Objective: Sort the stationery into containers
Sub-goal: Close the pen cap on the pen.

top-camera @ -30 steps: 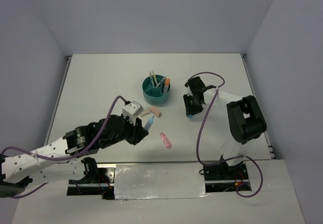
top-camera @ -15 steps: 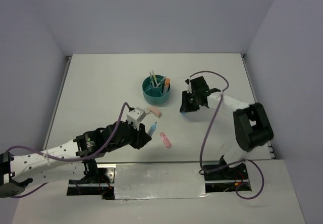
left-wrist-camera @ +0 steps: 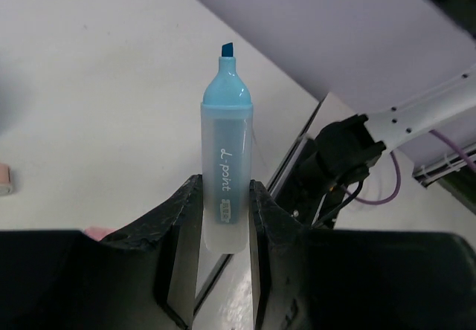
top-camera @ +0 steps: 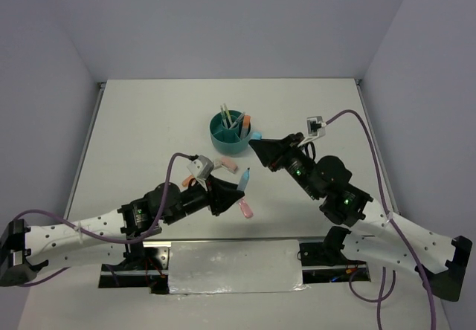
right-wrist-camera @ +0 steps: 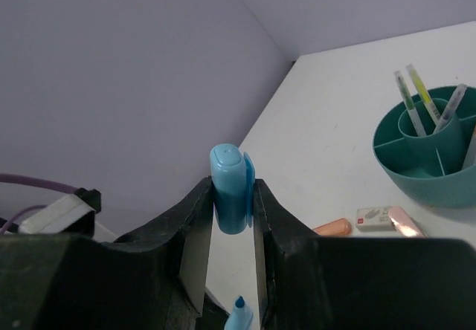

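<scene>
My left gripper (top-camera: 233, 189) is shut on an uncapped blue highlighter (top-camera: 243, 180), held above the table with its tip pointing away; it also shows in the left wrist view (left-wrist-camera: 226, 159). My right gripper (top-camera: 257, 143) is shut on a blue cap (top-camera: 255, 135), raised beside the round teal organizer (top-camera: 224, 146). In the right wrist view the cap (right-wrist-camera: 230, 185) sits between the fingers, and the highlighter tip (right-wrist-camera: 239, 309) shows just below it. The organizer (right-wrist-camera: 424, 185) holds several pens upright.
A pink item (top-camera: 244, 207) lies on the table near the front. A pink eraser (top-camera: 228, 164), a small white box (right-wrist-camera: 375, 217) and an orange cap (right-wrist-camera: 332, 227) lie in front of the organizer. The table's front edge and the arm bases are close below.
The right arm has swung up and left with the blue cap, from right of the organizer to beside it. The left gripper has moved right and up with the highlighter.
</scene>
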`<state>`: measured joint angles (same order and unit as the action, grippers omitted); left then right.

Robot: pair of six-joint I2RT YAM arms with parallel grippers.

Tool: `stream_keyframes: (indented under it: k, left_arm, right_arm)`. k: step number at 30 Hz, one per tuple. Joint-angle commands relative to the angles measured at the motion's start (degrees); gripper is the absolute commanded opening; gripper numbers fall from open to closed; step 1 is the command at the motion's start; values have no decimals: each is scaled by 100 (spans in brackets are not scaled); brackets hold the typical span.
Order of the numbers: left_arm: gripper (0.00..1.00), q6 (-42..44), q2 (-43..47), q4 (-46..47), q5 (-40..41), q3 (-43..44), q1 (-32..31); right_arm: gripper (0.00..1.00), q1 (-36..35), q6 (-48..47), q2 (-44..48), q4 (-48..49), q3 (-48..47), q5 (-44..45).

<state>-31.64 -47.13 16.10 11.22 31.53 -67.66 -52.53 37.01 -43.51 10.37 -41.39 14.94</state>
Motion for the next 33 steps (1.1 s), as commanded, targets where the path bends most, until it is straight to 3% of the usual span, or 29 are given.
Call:
stream_keyframes:
  k: [1,6,16,33]
  left_arm:
    - [0,386,-50,1018,-85,187,-28]
    - [0,579,-190,1115,-156,301,-28]
    - [0,782,-112,526,609,398,-28]
    - [0,888,-85,579,723,433,-28]
  right_arm:
    - [0,-554,-97,79,387,175,1291]
    - [0,-1091,-379,0,492,105,1810]
    - [0,-1874,-397,-211,-61,-221,3032]
    - [0,-1945,-450,-624,-176,-467,2997]
